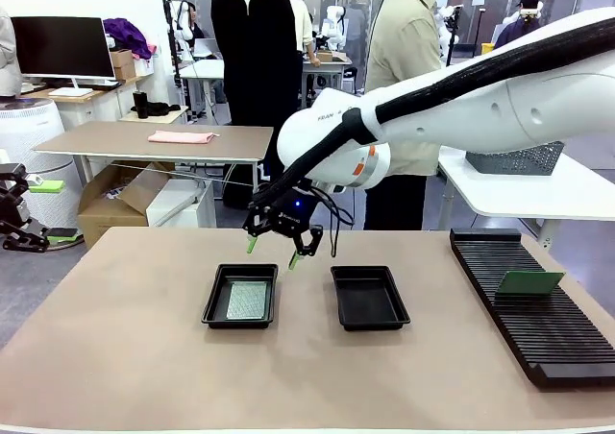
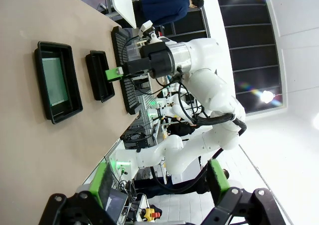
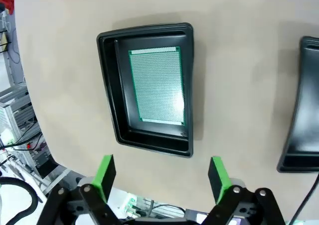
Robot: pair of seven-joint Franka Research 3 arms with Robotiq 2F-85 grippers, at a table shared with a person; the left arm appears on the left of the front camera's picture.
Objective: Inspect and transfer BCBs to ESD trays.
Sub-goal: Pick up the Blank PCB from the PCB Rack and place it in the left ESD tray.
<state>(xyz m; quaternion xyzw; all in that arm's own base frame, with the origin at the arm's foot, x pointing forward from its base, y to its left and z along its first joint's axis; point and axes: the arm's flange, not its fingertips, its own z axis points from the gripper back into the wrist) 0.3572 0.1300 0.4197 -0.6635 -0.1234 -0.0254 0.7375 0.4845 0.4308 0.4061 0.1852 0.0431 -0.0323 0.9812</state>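
- Right gripper (image 1: 273,252) hangs well above the table by one ESD tray (image 1: 209,307), fingers spread wide, nothing between them.
- Right wrist view: a BCB (image 3: 157,85) lies flat in that tray, ahead of the fingertips.
- Front view: second BCB (image 1: 528,282) stands in the rack (image 1: 538,333), well off to the gripper's side.
- Left gripper (image 2: 159,182): wide, empty.

You see the right arm reaching in from the right, its right gripper (image 1: 274,252) hanging well above the table by the left ESD tray (image 1: 212,301), green pads spread apart and holding nothing. A green BCB (image 1: 247,300) lies flat on that tray's floor. The right ESD tray (image 1: 370,300) sits just beside it, black floor showing. Near the table's (image 1: 125,348) right edge, a second BCB (image 1: 529,281) stands in the long black slotted rack (image 1: 538,333). At the far left edge, off the table, your left gripper (image 1: 53,210) hangs with its pads apart.
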